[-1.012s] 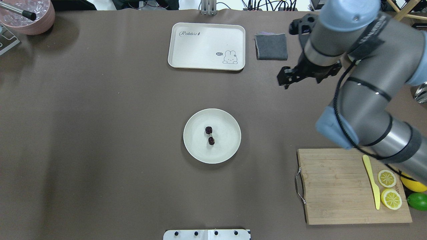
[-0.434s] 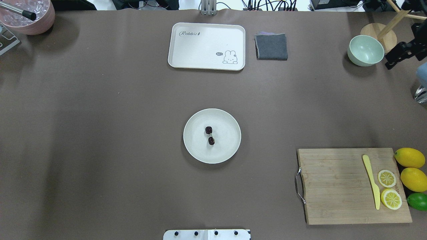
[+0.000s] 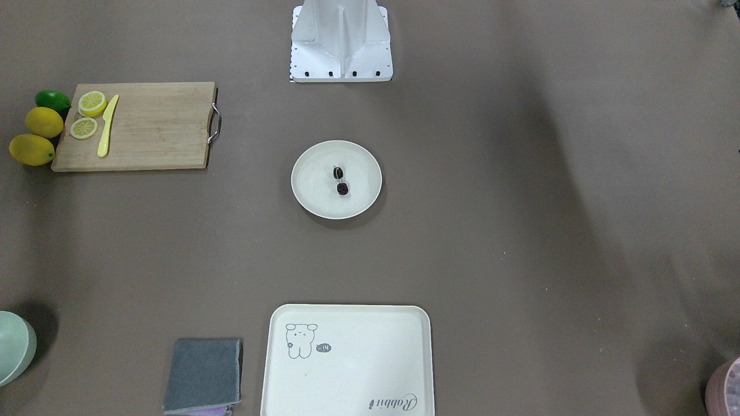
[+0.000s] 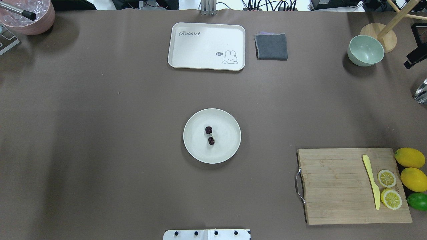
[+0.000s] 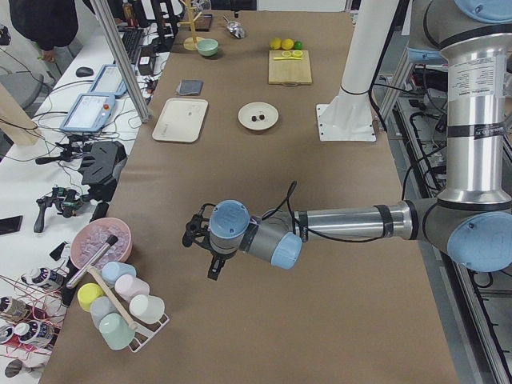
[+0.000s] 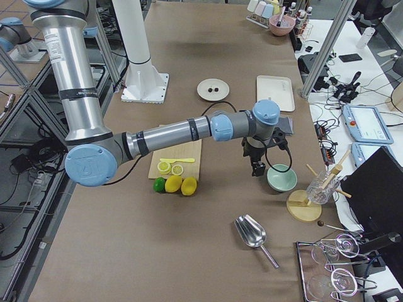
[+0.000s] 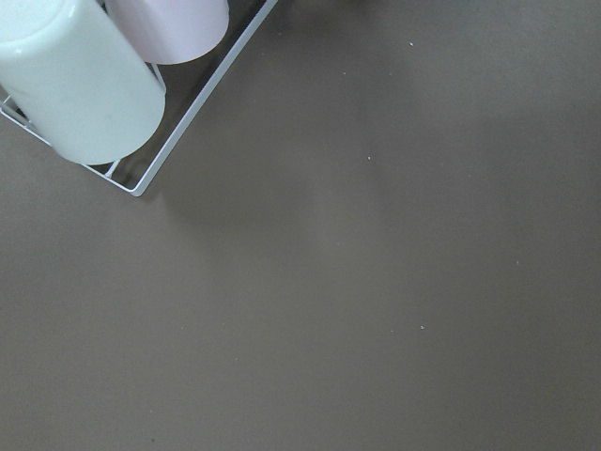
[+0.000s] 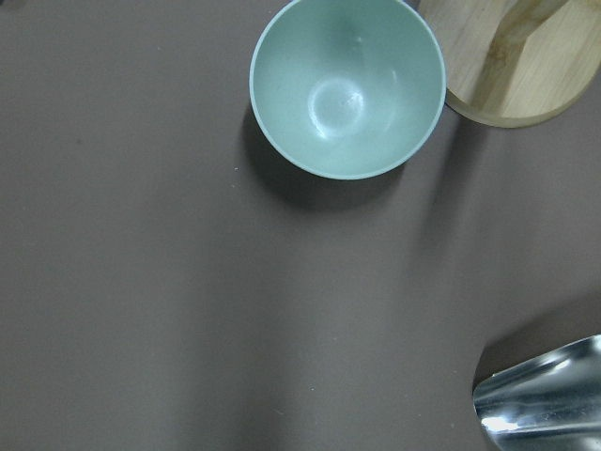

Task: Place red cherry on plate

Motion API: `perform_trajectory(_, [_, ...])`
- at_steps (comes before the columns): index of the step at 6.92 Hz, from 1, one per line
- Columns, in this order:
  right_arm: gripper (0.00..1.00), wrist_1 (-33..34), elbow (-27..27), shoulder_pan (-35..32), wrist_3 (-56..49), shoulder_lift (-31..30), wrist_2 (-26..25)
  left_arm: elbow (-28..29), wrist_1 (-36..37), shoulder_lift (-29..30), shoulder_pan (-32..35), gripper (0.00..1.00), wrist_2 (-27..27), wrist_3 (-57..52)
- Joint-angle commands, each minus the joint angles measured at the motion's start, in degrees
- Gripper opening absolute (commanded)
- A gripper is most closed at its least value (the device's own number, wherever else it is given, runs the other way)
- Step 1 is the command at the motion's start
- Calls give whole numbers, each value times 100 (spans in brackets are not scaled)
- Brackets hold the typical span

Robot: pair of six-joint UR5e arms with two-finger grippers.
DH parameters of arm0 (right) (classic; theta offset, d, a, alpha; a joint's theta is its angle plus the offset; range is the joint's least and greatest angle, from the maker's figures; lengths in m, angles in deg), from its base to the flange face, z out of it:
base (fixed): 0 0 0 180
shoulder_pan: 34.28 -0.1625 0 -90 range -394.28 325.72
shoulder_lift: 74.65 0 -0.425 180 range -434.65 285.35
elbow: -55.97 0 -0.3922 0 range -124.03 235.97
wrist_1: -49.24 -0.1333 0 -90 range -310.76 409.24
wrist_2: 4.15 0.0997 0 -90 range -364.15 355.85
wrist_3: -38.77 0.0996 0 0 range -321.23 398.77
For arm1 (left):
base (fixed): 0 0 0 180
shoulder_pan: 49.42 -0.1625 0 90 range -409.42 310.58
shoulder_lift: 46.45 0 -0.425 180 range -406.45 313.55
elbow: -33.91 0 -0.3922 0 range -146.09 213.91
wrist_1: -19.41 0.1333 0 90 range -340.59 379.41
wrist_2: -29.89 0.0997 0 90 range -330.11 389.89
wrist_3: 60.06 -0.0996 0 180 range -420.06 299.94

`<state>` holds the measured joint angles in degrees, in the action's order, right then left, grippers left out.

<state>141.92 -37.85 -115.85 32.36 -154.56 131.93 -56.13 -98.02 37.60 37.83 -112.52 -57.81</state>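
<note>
Nearest, one board [image 4: 333,186] with two lemon slices [image 4: 387,178]; then one plate [image 4: 227,148] with the red cherry [image 4: 209,135], two dark fruits joined, in its middle; farthest, one tray [image 4: 200,46] and one bowl [image 4: 365,50]. Looks done, so next just park both arms. Left tool [image 5: 213,270] and right tool [image 6: 257,167] far off at the desk [image 4: 100,133] ends, open or closed impossible to tell.

table [image 4: 100,133]: brown cover | side bench [image 6: 376,66]: white, holds tablets [image 6: 362,123] | post [image 6: 326,47]: aluminium | light: even, soft
</note>
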Motion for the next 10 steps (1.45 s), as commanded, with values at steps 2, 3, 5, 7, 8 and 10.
perform_trajectory(2, [100, -39, 135, -464, -895, -315, 471, -313, 9, -389, -15, 98, -190, 3])
perform_trajectory(3, [100, -57, 267, -464, -967, -385, 602, -191, 9, -372, -15, 98, -190, -41])
perform_trajectory(5, [100, -57, 312, -760, -1597, -840, 867, 20, 0, -529, 28, 98, -181, -276])
perform_trajectory(7, [100, -66, 399, -921, -1873, -1079, 867, 197, 218, -495, 186, 98, -269, -640])
perform_trajectory(8, [100, -75, 382, -930, -1873, -1175, 919, 189, 290, -521, 317, 98, -252, -656])
perform_trajectory(10, [100, -57, 347, -930, -1812, -993, 850, 110, 351, -548, 467, 98, -251, -622])
